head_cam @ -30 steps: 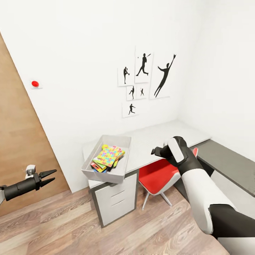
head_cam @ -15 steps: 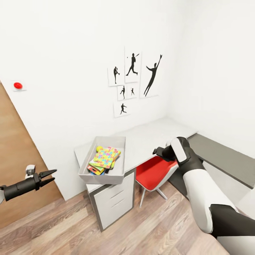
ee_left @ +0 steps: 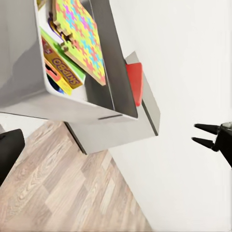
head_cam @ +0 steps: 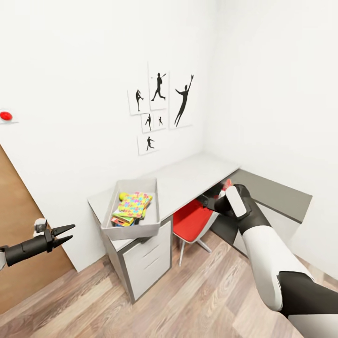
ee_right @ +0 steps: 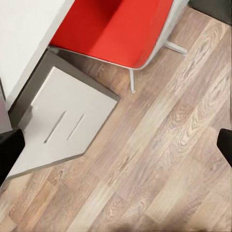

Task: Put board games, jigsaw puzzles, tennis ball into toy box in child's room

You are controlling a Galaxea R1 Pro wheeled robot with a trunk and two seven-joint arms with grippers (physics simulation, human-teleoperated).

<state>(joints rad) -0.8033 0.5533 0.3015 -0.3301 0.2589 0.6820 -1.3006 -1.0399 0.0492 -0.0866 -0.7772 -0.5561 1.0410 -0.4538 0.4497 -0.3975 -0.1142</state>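
Observation:
On the left end of the table [head_cam: 190, 174] stands the light grey toy box [head_cam: 133, 230]. A multicoloured jigsaw puzzle [head_cam: 135, 203] lies on top inside it, with the tennis ball [head_cam: 123, 196] at its far edge and a board game [head_cam: 120, 220] sticking out beneath. The left wrist view shows the toy box [ee_left: 105, 63] from the side, with the puzzle [ee_left: 79, 34] over a "SKIP BO" game [ee_left: 63, 67]. My left gripper [head_cam: 65, 234] hangs open and empty, well left of the box. My right gripper [head_cam: 205, 201] hovers open over the chair, holding nothing.
A red chair [head_cam: 192, 218] is tucked under the desk beside white drawers [head_cam: 145, 260]. The lower dark grey wing [head_cam: 274, 192] runs along the right wall. A brown door [head_cam: 19, 234] stands at the left. Sports pictures [head_cam: 159, 110] hang above. Wood floor [ee_right: 159, 159] lies below.
The whole picture has slid left, so the camera has turned right. The door has partly left the view and more of the right wall shows. Both arms keep their pose.

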